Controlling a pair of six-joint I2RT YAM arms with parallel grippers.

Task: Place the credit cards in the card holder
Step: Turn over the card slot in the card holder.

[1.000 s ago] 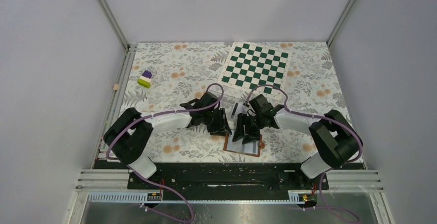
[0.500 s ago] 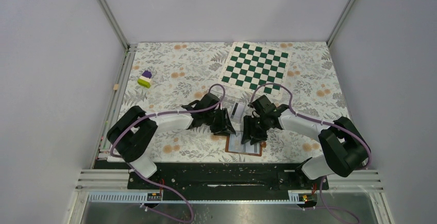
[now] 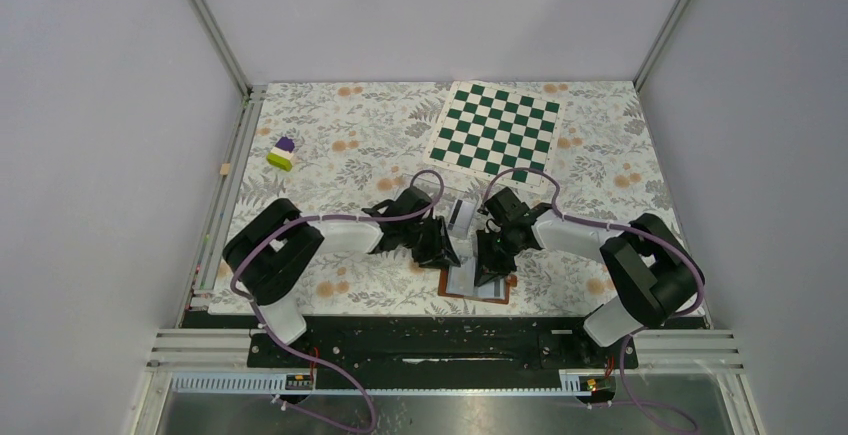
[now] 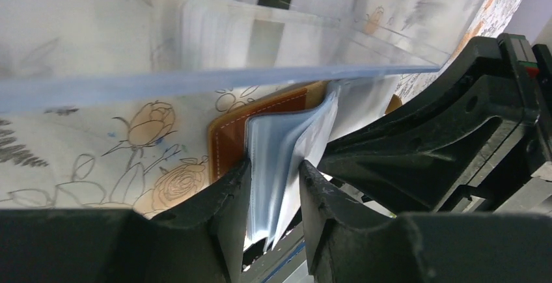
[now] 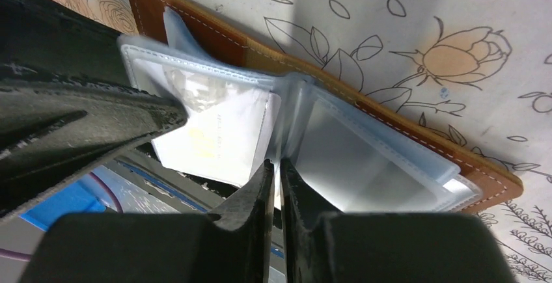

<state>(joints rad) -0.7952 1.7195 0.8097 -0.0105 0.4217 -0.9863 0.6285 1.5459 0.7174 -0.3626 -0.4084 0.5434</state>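
The brown card holder lies open on the flowered cloth near the front edge, its pale blue pockets fanned up. My left gripper is part open around a bundle of those pockets at the brown edge. My right gripper stands over the fold, its jaws pressed together on a thin pale pocket leaf. A white credit card sticks partway out of a left pocket. The brown leather shows behind. More credit cards lie in the clear case just behind.
A green-and-white chessboard lies at the back right. A purple and green block and a small tan cube sit at the far left. The black front rail runs close in front of the card holder.
My right gripper's jaws have closed from wide apart to nearly touching, over the card holder's fold. The left gripper has shifted right and nearer, still part open around the pockets.
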